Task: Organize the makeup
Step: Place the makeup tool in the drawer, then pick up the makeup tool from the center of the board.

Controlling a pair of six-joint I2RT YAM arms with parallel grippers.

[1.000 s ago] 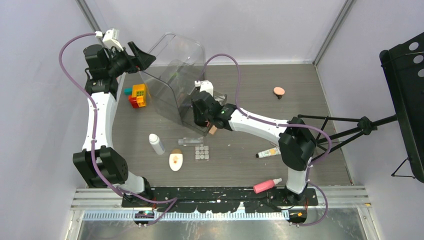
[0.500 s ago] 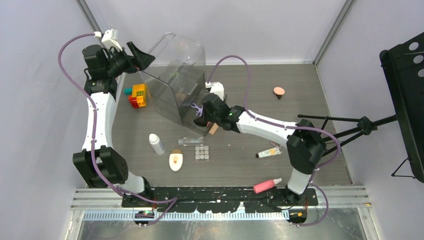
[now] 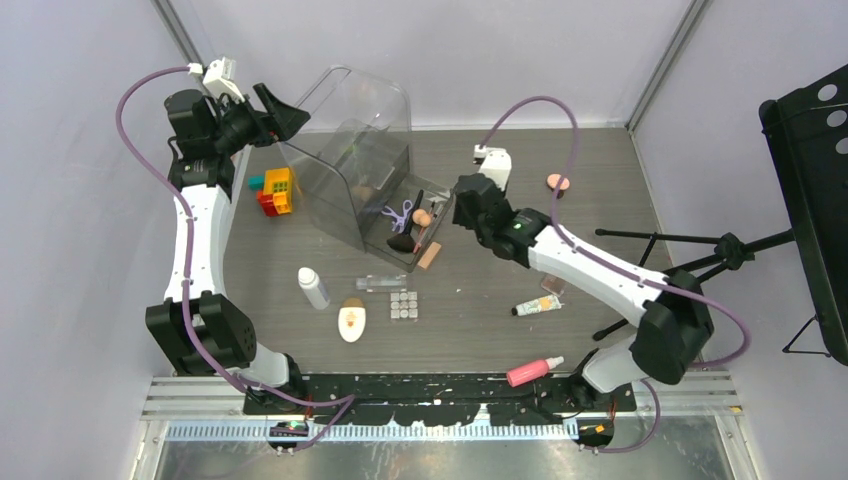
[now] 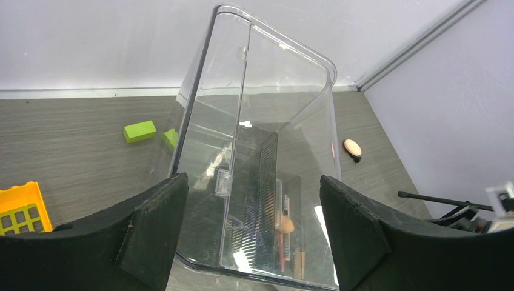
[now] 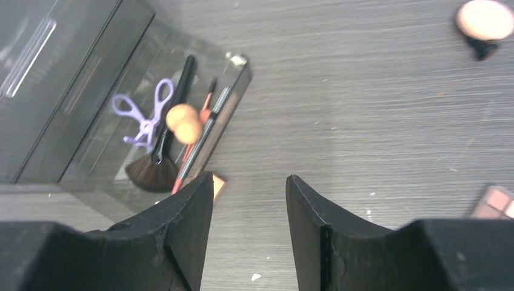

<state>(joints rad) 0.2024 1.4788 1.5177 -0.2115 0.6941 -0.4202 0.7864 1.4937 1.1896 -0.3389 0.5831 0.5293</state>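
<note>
The right arm [image 3: 590, 270] stretched diagonally from lower right toward centre, its right jaws part-open and empty over the tabletop [image 5: 363, 121]. The black brush [image 5: 151, 173] and a peach sponge [image 5: 185, 123] lay in the drawer [image 5: 241, 76] just left of them. The left jaws gaped wide, facing the clear case [image 4: 273, 121].

Large clear plastic case [image 3: 350, 150] at rear-centre of grey wood-grain bench [image 3: 600, 160], bottom drawer [image 5: 97, 163] pulled out. Toy brick stack [image 3: 275, 190], yellow and red, just left of case. Two loose green bricks [image 4: 139, 131] nearby. Black tripod [image 3: 700, 250] at right; black perforated panel [image 3: 810, 180] at far right edge.
</note>
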